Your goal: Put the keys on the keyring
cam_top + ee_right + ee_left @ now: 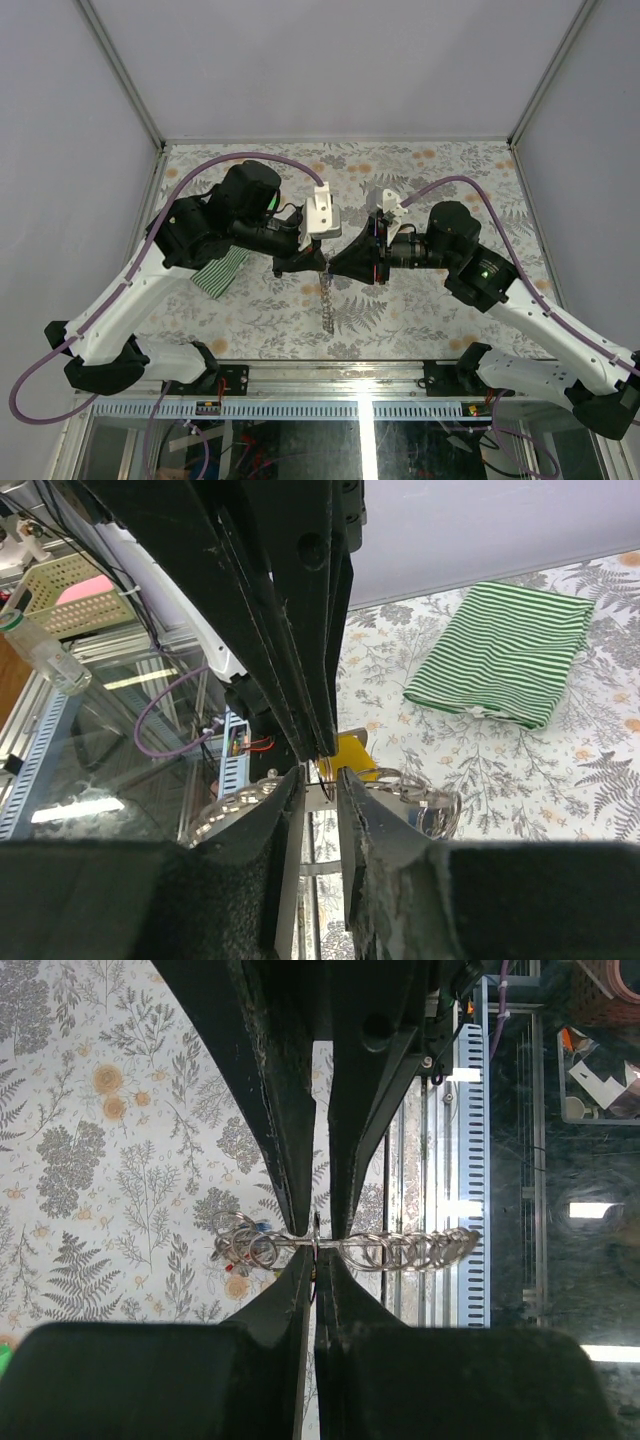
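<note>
Keyring sits pinched in our left jaws, chain axis crossing them. Right jaws, narrowly apart, face it head-on beside yellow key; grip unclear.

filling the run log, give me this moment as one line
left hand: shut on keyring | right hand: narrow gap, next to yellow key, grip unclear | red key: in bunch at chain end

Fern-and-flower print table cover spans the work surface. Green-and-white striped cloth, folded, lies flat on it at 9 o'clock from centre. Right wrist view: pale mesh basket at 10 o'clock, clear bottle at 9 o'clock.
</note>
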### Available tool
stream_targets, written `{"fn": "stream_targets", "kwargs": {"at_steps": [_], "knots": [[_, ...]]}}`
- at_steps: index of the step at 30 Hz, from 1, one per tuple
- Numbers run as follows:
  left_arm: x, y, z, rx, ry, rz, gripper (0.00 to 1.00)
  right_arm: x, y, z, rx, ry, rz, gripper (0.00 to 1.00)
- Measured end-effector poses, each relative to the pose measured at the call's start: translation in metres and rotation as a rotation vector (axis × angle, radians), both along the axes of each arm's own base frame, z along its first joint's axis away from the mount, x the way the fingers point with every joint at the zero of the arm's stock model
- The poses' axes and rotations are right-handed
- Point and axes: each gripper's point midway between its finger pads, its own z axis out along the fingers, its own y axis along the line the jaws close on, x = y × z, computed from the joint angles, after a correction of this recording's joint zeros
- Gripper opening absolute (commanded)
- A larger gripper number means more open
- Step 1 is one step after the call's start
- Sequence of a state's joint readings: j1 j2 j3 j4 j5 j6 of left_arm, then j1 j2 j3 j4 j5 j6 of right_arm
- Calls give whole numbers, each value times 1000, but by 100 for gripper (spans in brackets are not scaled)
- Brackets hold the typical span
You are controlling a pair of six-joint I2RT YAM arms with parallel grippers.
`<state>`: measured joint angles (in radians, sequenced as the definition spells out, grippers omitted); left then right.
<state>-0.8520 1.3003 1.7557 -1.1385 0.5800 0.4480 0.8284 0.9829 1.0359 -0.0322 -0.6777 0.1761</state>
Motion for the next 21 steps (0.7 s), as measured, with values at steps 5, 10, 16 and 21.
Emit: {"fn": "stream_targets", "kwargs": {"at_steps": [5, 10, 16, 21], "knots": [[-4, 0, 2, -10, 5, -14, 0, -6, 1, -2, -2, 6, 38, 25], [-7, -1, 2, -12, 11, -26, 0, -9, 3, -2, 0, 8, 68, 26], [-8, -1, 3, -14, 12, -30, 0, -10, 3, 2, 14, -4, 78, 8], [-10, 1, 5, -19, 9, -33, 0, -13, 4, 3, 20, -6, 94, 0]]}}
